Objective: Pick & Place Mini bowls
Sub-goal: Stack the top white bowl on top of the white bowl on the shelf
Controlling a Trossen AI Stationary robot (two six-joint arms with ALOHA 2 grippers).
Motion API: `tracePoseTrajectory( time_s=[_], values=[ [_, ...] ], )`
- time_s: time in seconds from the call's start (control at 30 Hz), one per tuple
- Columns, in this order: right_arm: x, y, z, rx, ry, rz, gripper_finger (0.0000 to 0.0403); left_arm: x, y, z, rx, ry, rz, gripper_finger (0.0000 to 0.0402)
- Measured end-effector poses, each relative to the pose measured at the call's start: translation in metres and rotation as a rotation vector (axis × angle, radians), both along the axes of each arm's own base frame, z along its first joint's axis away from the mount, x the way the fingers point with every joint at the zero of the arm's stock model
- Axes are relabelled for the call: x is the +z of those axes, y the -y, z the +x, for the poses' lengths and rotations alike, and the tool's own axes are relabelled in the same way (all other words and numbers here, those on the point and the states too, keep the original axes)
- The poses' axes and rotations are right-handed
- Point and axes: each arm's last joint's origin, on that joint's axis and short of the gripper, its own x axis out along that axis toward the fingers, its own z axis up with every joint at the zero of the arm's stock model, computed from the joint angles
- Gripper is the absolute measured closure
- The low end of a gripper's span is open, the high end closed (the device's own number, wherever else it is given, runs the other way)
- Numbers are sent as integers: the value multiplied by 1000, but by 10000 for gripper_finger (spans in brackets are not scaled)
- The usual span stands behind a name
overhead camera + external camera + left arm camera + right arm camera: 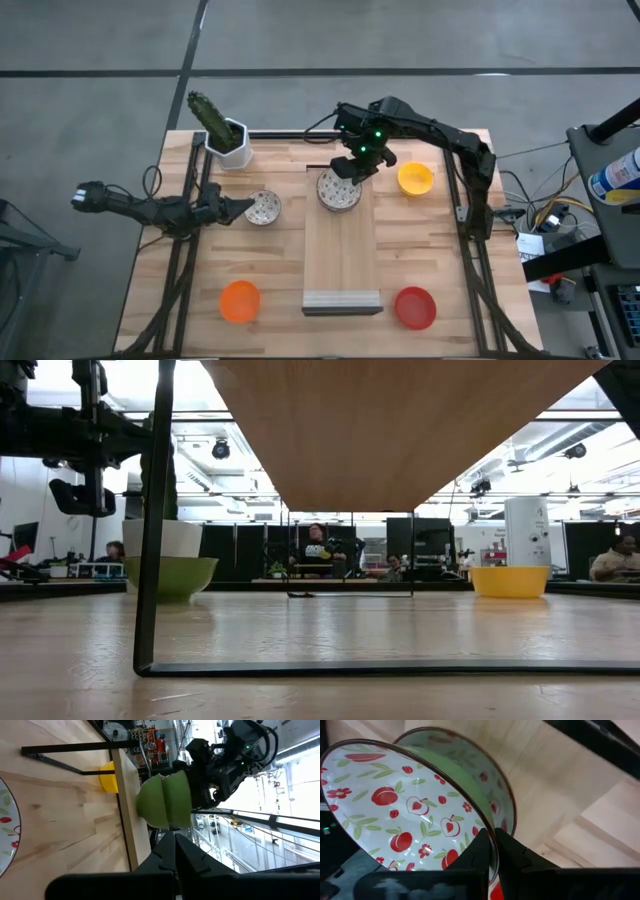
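Two mini bowls, green outside and white with red fruit print inside, sit one in the other on the raised wooden board (pixel 345 255). My right gripper (pixel 493 845) is shut on the upper bowl (pixel 395 805); the lower bowl (pixel 470 775) stands on the board. A third printed bowl (pixel 263 208) rests on the table left of the board. My left gripper (pixel 247 208) points level at it from the left, shut and holding nothing. The yellow bowl (pixel 415 178), orange bowl (pixel 240 300) and red bowl (pixel 415 307) stand apart on the table. My right gripper pinches the upper bowl's rim (pixel 490 831), with one finger inside the bowl and one on its green outer wall. The fingers come slanting down from the far right. The bowl's underside (pixel 177 795) sits in the lower bowl (pixel 147 805); whether it rests there I cannot tell.
A white square pot with a cactus (pixel 228 140) stands at the far left corner. The board stands on black metal legs (pixel 150 560) with open space beneath it. Black frame bars run along the table's left and right sides.
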Motion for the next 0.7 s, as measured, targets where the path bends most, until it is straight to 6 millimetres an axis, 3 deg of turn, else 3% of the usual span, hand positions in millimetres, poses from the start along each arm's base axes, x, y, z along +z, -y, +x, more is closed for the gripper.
tracePoseTrajectory(
  time_s=[0.27, 0.7],
  values=[
    [-10, 1, 7, 20, -18, 19, 390, 0, 0, 0, -1, 1, -4, 399],
    [-10, 0, 5, 18, -38, 25, 390, 0, 0, 0, -1, 2, -5, 399]
  ],
)
